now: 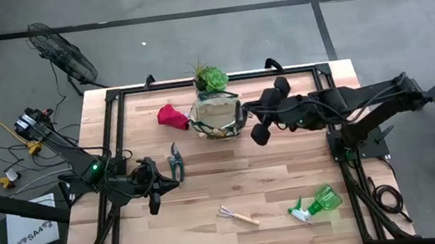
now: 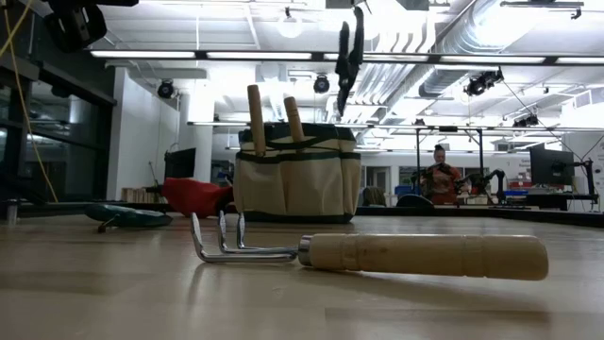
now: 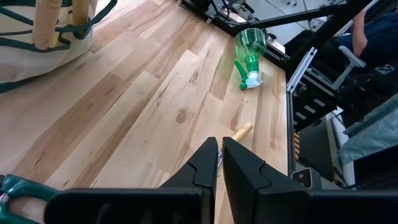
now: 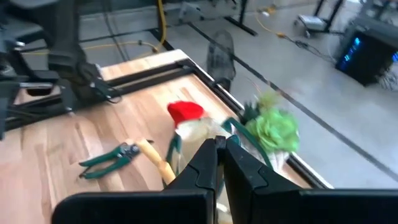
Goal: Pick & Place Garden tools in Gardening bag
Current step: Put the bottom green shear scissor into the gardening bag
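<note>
The tan gardening bag (image 1: pixel 217 118) stands at the table's far middle, with two wooden trowel handles (image 2: pixel 257 118) sticking out of it. My right gripper (image 1: pixel 260 135) is at the bag's right side, shut and empty above the bag's right rim. My left gripper (image 1: pixel 155 187) is shut and empty, well above the table's left. Beside it lie green-handled shears (image 1: pixel 176 163). The red glove (image 1: pixel 172 116) lies left of the bag. The hand rake (image 1: pixel 238 215) and the green spray bottle (image 1: pixel 319 203) lie near the front edge.
A green succulent in a white pot (image 1: pixel 210 78) stands right behind the bag. Black frame rails (image 1: pixel 118 135) run along the table's left, far and right sides. Bare wood lies between the bag and the rake. A person (image 2: pixel 440 170) sits far off in the room.
</note>
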